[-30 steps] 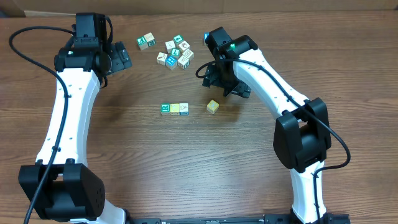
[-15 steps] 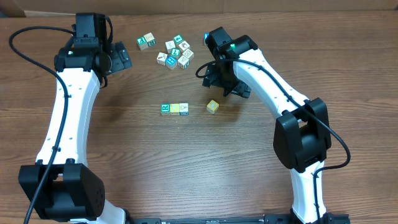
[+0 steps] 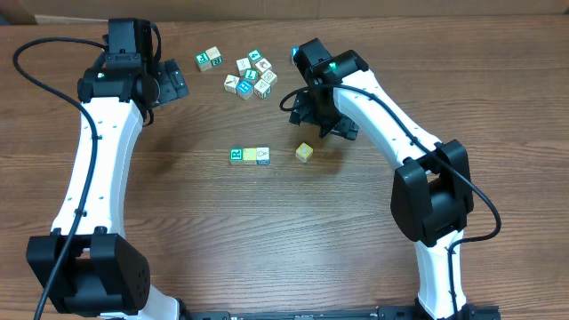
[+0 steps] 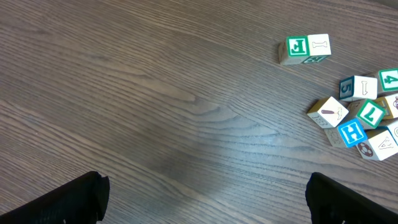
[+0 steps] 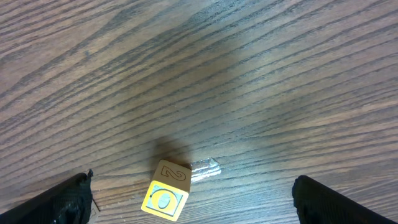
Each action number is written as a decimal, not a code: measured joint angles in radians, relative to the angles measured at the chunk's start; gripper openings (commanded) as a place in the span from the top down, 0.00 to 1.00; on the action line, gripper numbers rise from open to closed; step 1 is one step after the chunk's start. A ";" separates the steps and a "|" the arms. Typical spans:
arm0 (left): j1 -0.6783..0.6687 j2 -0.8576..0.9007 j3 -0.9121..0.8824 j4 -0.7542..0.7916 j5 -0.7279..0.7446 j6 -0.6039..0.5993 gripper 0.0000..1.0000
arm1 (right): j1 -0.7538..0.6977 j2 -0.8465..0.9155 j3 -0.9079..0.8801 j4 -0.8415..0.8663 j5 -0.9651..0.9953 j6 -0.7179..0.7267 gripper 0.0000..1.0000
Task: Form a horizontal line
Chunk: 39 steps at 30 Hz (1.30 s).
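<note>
- Overhead: the row of three cubes lies near the middle of the table, each touching its neighbour. The teal-letter cube is at its 9 o'clock end, a pale yellow cube in the middle, and the white cube with a blue mark at its 3 o'clock end.
- The lone yellow cube sits at 3 o'clock of that row, with a gap between them.
- My right claw hangs at 1 o'clock of the lone cube, near it, fingers apart.
- My left claw is well off at 10 o'clock of the row, also spread.
- A heap of cubes and a pair of cubes lie at 12 o'clock of the row.
- Left wrist: my left claw is wide apart over bare wood, gripping nothing. The pair is at 2 o'clock and the heap at 3 o'clock.
- Right wrist: my right claw is spread wide and empty. The lone yellow cube lies at 6 o'clock, between my fingers but touching neither. A small clear scrap lies just at its 2 o'clock.
</note>
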 measured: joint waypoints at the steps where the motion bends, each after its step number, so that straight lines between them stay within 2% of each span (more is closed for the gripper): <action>1: 0.000 0.000 0.000 0.000 0.000 0.000 0.00 | 0.000 0.000 0.000 -0.001 0.000 0.000 0.00; 39: 0.000 0.000 0.000 0.000 0.000 0.000 0.01 | 0.000 0.000 -0.070 0.046 0.000 0.000 0.00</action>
